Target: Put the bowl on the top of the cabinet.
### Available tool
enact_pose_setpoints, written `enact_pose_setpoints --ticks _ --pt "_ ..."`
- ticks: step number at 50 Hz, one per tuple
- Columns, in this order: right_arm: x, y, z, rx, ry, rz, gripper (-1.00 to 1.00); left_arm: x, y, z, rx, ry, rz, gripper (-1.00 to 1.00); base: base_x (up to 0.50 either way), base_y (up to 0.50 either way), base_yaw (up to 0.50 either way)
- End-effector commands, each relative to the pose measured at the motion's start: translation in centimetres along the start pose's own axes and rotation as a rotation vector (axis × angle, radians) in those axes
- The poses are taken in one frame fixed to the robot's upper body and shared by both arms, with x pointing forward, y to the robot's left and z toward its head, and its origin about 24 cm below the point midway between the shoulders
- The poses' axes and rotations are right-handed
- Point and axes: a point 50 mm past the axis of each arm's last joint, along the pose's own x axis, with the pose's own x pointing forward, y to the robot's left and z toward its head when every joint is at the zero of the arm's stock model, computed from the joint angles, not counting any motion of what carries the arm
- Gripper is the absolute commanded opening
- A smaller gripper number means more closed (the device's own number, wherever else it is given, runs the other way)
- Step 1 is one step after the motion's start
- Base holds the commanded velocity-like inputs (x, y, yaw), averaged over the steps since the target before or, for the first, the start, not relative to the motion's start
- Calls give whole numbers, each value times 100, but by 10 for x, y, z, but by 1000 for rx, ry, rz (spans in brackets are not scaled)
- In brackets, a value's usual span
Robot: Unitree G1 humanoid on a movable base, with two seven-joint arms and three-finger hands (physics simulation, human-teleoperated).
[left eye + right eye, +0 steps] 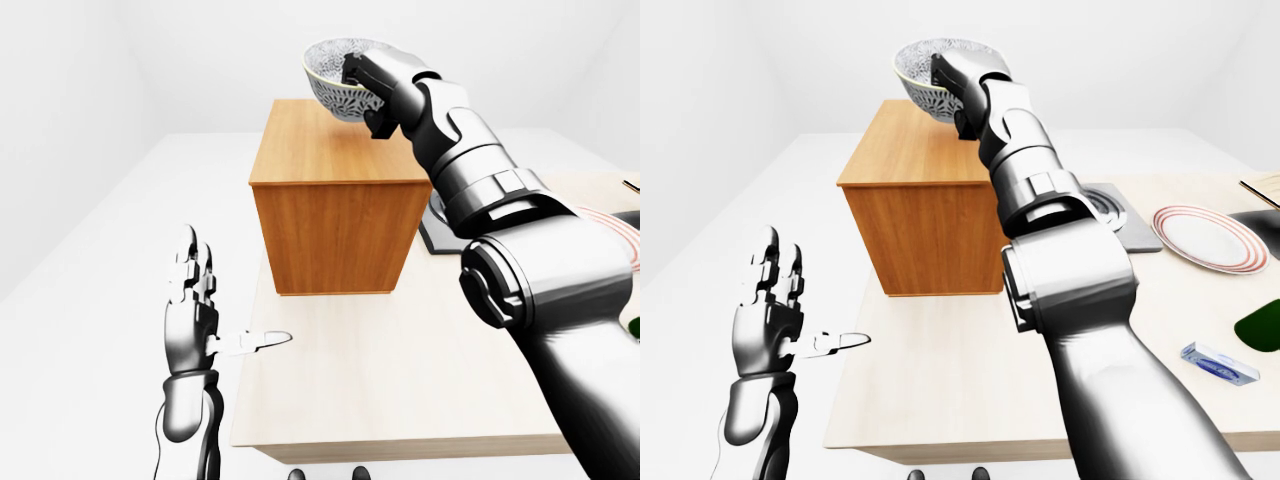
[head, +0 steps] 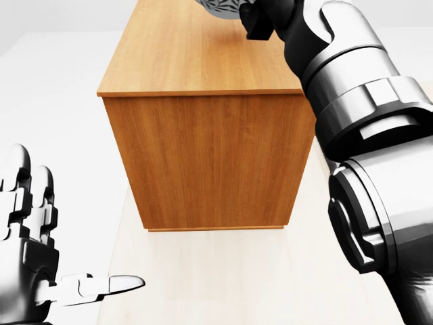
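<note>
**Ana:** Left-eye view, starting at the lower left: the left hand hangs idle beside the table, fingers spread and thumb stuck out, holding nothing.

**Ben:** And the bowl?

**Ana:** The bowl sits at the top centre of the frame, pinched at its rim by the closed fingers of the right hand. It is tilted and raised above the cabinet, over the right part of the top, not touching it.

**Ben:** So how should it go down?

**Ana:** I'd level the bowl first, lower it straight onto the wooden top, well inside the edges, and only then let the fingers go.

**Ben:** Any writing?

**Ana:** None readable. In the right-eye view the plate at the right has only red rings, and the small blue packet is too small to read.
</note>
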Motion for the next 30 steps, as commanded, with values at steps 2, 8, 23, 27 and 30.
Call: enact_pose_setpoints --ticks 2,8,23,27,30 --pt "1 11 -3 -2 5 -1 -100 -1 -1 -2 0 10 -11 100 0 0 0" --pt "1 14 -5 -17 14 8 -100 -2 -2 -3 0 15 -14 100 0 0 0" --pt "1 19 -8 -10 22 27 -100 -2 -2 -3 1 14 -14 100 0 0 0" --pt "1 19 -7 -5 22 26 100 -1 -1 -2 1 9 -11 100 0 0 0" --pt "0 16 -7 -3 22 26 100 -1 -1 0 1 3 -7 100 0 0 0"
